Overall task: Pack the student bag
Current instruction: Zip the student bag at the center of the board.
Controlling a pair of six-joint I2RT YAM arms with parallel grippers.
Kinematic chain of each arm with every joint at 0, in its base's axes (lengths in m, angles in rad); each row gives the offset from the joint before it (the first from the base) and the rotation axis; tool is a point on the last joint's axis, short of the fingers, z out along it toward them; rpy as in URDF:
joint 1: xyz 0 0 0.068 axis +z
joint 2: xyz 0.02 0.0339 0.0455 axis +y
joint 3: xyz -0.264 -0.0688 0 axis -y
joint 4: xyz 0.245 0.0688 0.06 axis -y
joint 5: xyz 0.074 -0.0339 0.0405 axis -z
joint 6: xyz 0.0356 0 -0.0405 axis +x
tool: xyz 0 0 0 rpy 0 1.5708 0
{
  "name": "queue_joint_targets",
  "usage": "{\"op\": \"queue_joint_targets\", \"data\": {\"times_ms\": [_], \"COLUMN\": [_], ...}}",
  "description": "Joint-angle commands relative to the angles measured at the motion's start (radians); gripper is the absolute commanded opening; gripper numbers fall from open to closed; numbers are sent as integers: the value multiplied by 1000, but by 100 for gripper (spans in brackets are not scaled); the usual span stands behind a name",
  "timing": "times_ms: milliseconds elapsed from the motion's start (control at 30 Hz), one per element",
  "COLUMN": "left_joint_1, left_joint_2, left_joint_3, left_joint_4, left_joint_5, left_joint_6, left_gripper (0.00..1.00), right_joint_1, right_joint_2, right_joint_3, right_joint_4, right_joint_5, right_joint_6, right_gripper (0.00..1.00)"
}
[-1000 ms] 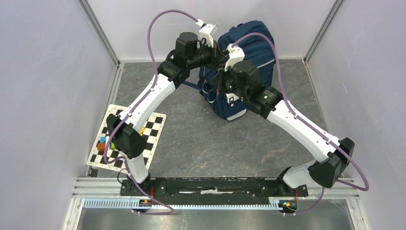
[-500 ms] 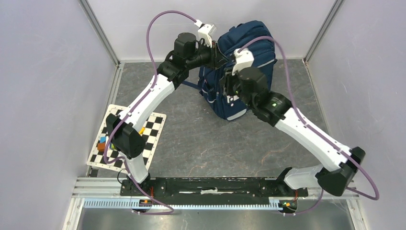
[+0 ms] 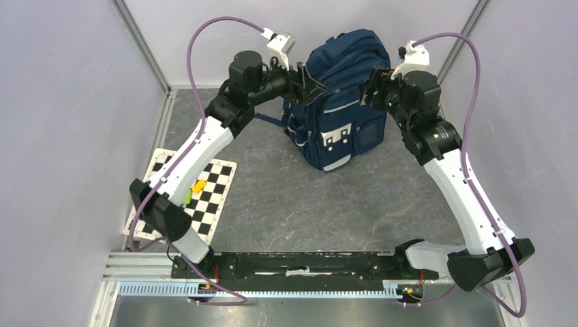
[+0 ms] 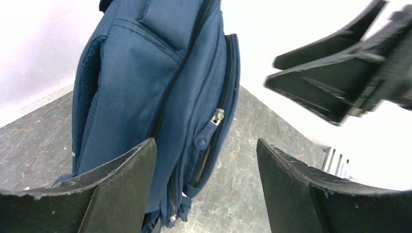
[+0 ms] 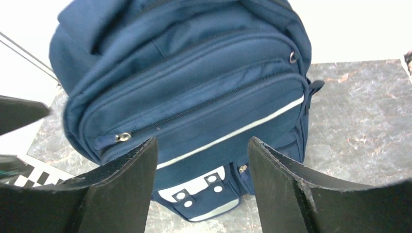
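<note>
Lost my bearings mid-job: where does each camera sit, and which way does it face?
Top: fixed above and behind the arm bases, looking down; both arms flank the upright backpack, left gripper and right gripper open.
Left wrist: beside the backpack, looking across it; own fingers frame the bottom.
Right wrist: looks down on the backpack's front pockets; own fingers at the bottom.
Shared: both wrist views show the backpack; the left one catches the right gripper.

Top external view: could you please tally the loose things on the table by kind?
student bag: 1
checkerboard mat: 1
small blocks on the mat: 2 (orange block, green block)
Total: 4; the left arm crosses the mat and may hide more blocks.
</note>
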Motion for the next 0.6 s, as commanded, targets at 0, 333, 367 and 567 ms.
{"op": "queue_joint_targets", "data": {"times_ms": [0, 333, 367, 567], "left_joint_1": [-9, -9, -6, 11], "left_joint_2": [-97, -96, -81, -32], "left_joint_3": [-63, -79, -67, -44], "left_joint_4": [75, -15, -27, 0], "left_joint_5": [36, -125, -124, -105], "left_joint_6": [-1, -34, -34, -48], "left_gripper": [79, 68, 67, 52], "right_joint_1": [-39, -42, -40, -27], "right_joint_2": [-23, 58, 60, 106], "right_joint_3": [-63, 21, 24, 43], "right_joint_4": [37, 170, 179, 191], "right_joint_5": [-90, -474, -487, -541], "right_joint_6": [5, -129, -127, -103], "right_gripper": [73, 69, 70, 69]}}
